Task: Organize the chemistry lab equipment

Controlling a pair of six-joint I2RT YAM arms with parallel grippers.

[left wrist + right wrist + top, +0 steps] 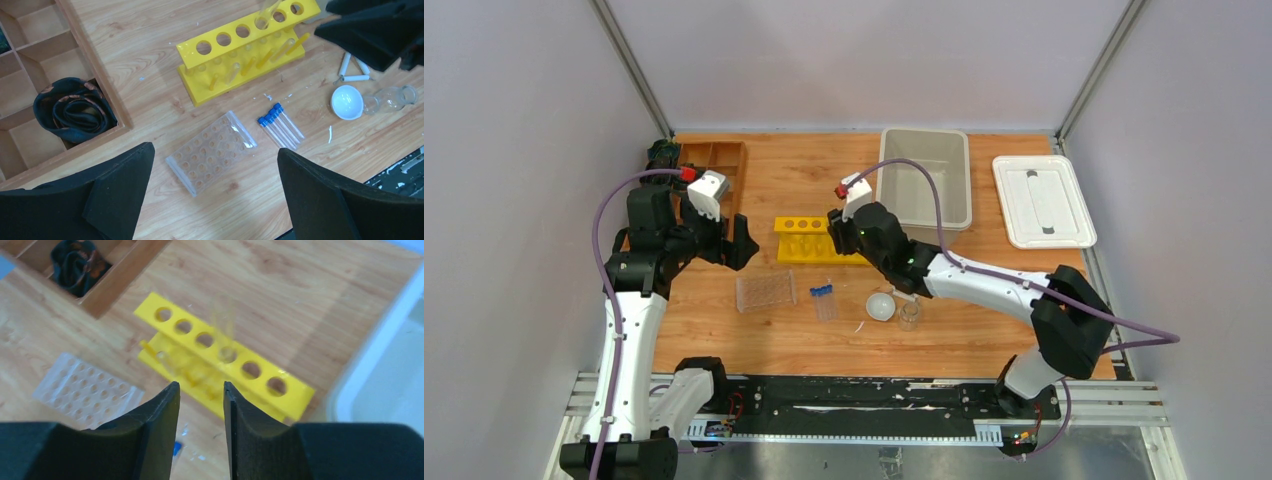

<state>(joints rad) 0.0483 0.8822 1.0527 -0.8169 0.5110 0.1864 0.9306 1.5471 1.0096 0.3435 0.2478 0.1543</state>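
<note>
Right pincer [201, 387]: jaws part-open, narrow gap, nothing between them; hangs above yellow rack [220, 367], where clear tube [266, 14] stands in one hole. Left pincer [214, 148]: spread wide, empty. Blue-capped tubes [280, 125] lie side by side on table [150, 50], between clear plastic rack [210, 152] and white bowl [347, 101]. Tubes likely light, slick, brittle, prone to roll. Take one mid-body, across its length, gentle squeeze.

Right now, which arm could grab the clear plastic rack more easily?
Probably the left. The left gripper hangs wide open close to the clear plastic rack, and its wrist view shows that rack between its fingers. The right gripper is over the yellow rack, farther away.
</note>
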